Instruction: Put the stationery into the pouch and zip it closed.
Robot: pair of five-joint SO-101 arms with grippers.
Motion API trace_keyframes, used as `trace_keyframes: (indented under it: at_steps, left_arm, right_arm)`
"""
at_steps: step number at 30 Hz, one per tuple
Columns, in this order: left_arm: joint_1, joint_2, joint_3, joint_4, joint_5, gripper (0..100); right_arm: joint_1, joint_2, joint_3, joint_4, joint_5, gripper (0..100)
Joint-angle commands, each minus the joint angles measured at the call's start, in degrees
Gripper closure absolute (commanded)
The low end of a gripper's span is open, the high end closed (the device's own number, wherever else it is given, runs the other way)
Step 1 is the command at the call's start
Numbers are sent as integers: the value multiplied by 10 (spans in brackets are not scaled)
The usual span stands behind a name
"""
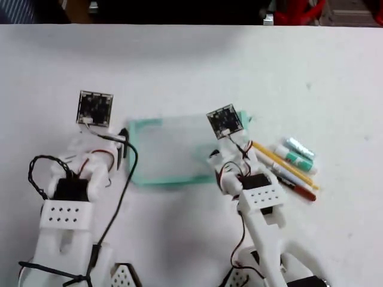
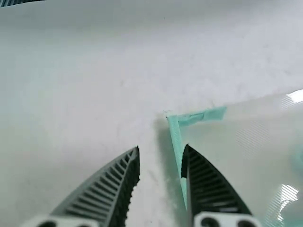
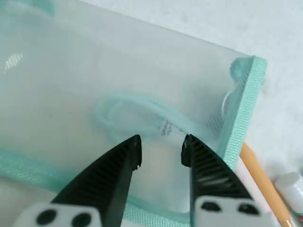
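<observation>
Left hand [image 2: 161, 149] open at teal-trimmed pouch [image 1: 167, 149] edge. Right hand [image 3: 161, 138] open over pouch's far end, stationery [image 1: 293, 159] just beside it on worktop [image 1: 179, 72]. Best approach: left pinches edge firmly so pouch won't slide while right loads.

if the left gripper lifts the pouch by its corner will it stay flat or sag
Probably sags: the pouch is a thin see-through sheet lying flat, with only a narrow teal fabric edge. Likely very light: just a teal cord shows through it. It may slide on the smooth white table if pushed.
</observation>
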Motion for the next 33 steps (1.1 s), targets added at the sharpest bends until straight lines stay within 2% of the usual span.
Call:
trace_keyframes:
  at_steps: [1,6,8,9,12,16,18,26,33]
  left_arm:
    - [7,-2,-3,-11,-6,845]
    - [7,-2,-3,-11,-6,845]
    - [6,-2,-4,-8,-6,842]
    - [5,-3,-7,-1,-4,841]
    - [6,-3,-28,30,11,811]
    - [4,-3,-52,69,45,755]
    - [2,-3,-53,72,47,756]
    - [-42,-2,-52,69,61,756]
    - [-44,-2,-53,68,75,756]
  right_arm:
    - [-2,-15,-4,0,4,998]
    - [-1,-17,-4,-1,1,759]
    - [-1,-16,-4,2,4,714]
    - [-1,-18,-4,3,6,750]
    - [22,-18,-6,-2,1,998]
    - [74,-18,-22,-1,-5,787]
    - [97,-18,-24,-1,-40,738]
    - [142,-19,-33,0,-67,769]
    - [232,-16,-69,-1,-125,768]
